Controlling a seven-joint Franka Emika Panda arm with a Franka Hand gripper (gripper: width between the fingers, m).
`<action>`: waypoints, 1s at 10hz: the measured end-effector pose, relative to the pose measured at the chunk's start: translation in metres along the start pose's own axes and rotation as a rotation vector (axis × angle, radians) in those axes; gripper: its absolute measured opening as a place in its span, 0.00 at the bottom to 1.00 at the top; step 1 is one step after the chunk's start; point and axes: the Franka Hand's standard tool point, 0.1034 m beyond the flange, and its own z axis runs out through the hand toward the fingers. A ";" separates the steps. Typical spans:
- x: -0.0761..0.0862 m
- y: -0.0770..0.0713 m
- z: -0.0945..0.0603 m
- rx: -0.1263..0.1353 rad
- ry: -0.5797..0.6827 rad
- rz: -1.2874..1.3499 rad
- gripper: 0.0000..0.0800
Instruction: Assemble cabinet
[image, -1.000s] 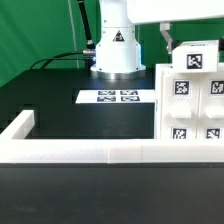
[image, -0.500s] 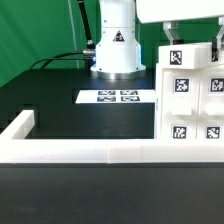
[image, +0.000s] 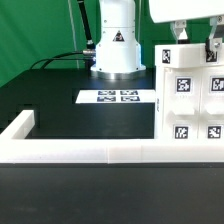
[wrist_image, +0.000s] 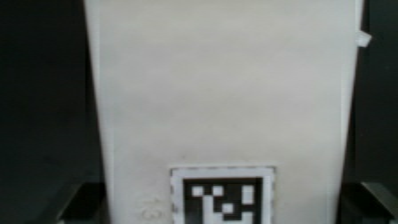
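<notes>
The white cabinet body stands at the exterior view's right, its front carrying several black-and-white tags. A smaller white block with two tags sits at its top edge. My gripper hangs right over it with a finger down each side, shut on the block. In the wrist view the block is a tall white face filling the space between the dark fingertips, with one tag close to my gripper. The block rests on the body.
The marker board lies flat on the black table in front of the arm's base. A long low white border rail runs along the near side, with a short corner piece at the exterior view's left.
The gripper has turned with the block. A tag on the block moved from about the middle of the block to its left end.
</notes>
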 end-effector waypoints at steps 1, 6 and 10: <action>0.000 0.000 0.000 0.000 -0.004 0.048 0.70; -0.006 0.011 -0.002 -0.019 -0.042 0.621 0.70; 0.000 0.018 0.000 -0.014 -0.083 0.782 0.70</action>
